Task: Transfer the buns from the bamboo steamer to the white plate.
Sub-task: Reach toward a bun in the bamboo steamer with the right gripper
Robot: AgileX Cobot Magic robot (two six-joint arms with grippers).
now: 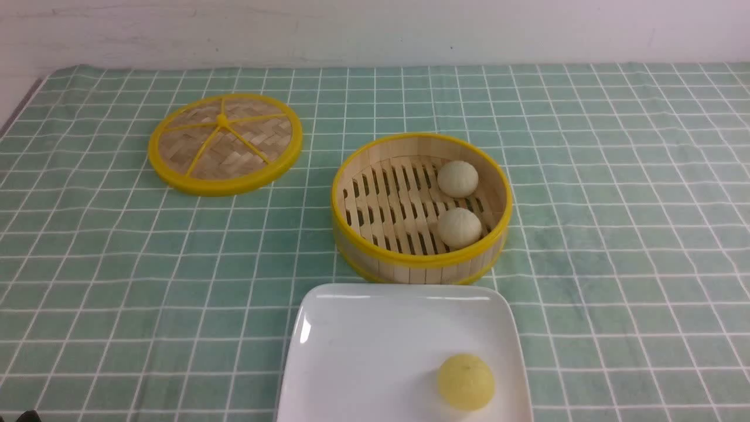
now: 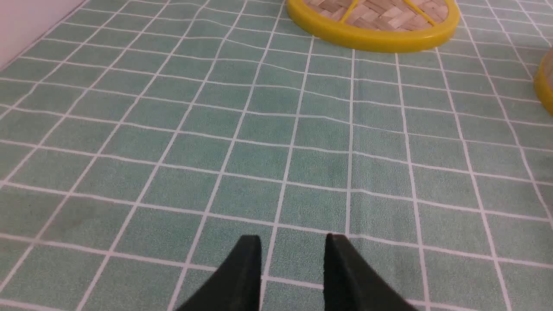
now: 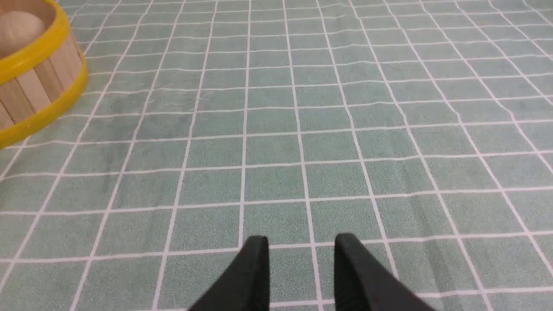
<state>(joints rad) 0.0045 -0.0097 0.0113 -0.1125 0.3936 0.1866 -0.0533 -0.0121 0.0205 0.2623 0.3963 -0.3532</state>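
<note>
Two off-white buns (image 1: 457, 179) (image 1: 459, 227) lie on the right side of the bamboo steamer (image 1: 410, 271), in the middle of the cloth. The white plate (image 1: 363, 351) sits just in front of the steamer and holds a bright yellow ball (image 1: 466, 381). Neither arm reaches into the front view. In its wrist view, my left gripper (image 2: 293, 246) hovers open over bare cloth, short of the lid (image 2: 371, 21). My right gripper (image 3: 301, 248) is also open over bare cloth. The steamer (image 3: 39, 86), with one bun (image 3: 19, 30) showing, lies well off to its side.
The flat woven lid (image 1: 225, 143) with its yellow rim lies at the back left. A green checked cloth (image 1: 615, 234) covers the table up to the white wall behind. The table's left edge shows at the far left.
</note>
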